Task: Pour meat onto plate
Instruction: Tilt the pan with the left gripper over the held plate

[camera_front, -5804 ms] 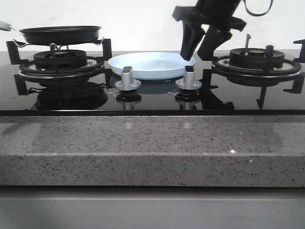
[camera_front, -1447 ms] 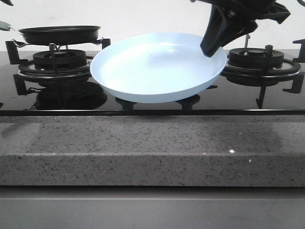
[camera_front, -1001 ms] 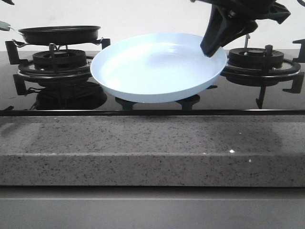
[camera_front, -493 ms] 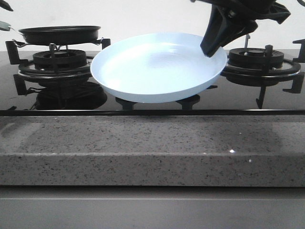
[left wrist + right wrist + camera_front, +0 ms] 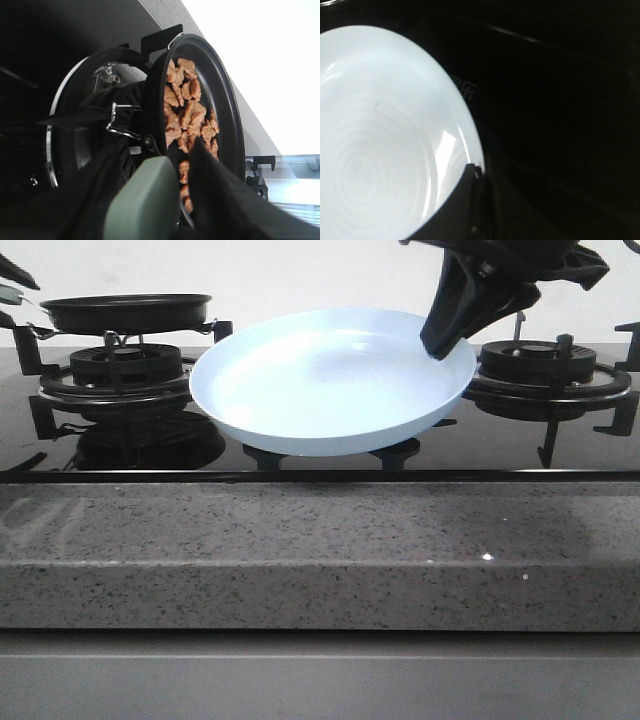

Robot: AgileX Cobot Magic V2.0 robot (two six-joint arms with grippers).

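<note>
The pale-blue plate hangs above the hob's middle, tilted with its face toward the front. My right gripper is shut on its right rim. In the right wrist view the plate is bare and the gripper pinches its edge. The meat lies heaped in the black frying pan, which sits on the left burner. My left gripper is open, its fingers on either side of the pan's grey-green handle. In the front view it only shows at the far left edge.
The left burner grate holds the pan; the right burner grate stands behind my right gripper. The speckled granite counter edge runs along the front of the black glass hob. The plate hides the hob's knobs.
The plate, which earlier lay flat on the hob under my open right gripper, is now gripped and held up tilted. Over the last second my left gripper's fingers came in round the pan handle.
</note>
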